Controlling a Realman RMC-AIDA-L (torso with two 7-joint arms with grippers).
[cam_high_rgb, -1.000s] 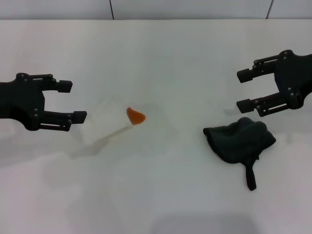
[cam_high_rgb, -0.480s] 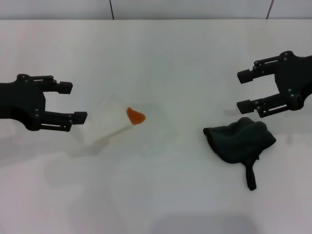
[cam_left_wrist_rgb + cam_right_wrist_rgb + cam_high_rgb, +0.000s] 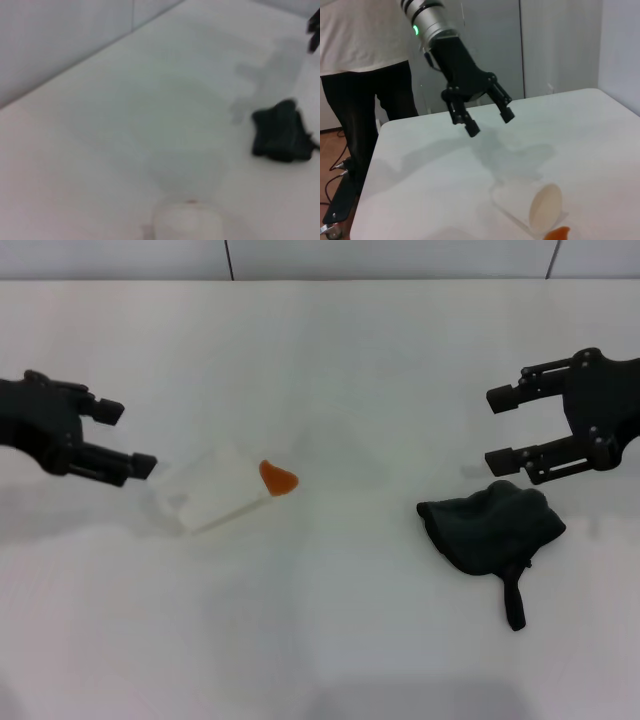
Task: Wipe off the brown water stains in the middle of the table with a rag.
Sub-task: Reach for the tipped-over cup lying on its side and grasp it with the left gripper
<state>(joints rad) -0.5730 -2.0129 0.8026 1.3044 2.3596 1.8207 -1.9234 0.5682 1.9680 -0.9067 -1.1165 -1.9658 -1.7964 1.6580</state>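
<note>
Rag (image 3: 492, 523) ungrabbed; right gripper (image 3: 508, 426) wide open just beyond it, left gripper (image 3: 132, 439) open. Risk: wipe knocks cup (image 3: 205, 489) touching stain (image 3: 277, 478).

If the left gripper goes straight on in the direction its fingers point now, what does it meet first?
Most likely the pale cup lying on its side on the table, just ahead of the open left gripper. The brown water stains lie just beyond it. Height is unclear, so the fingers might pass over the cup.
</note>
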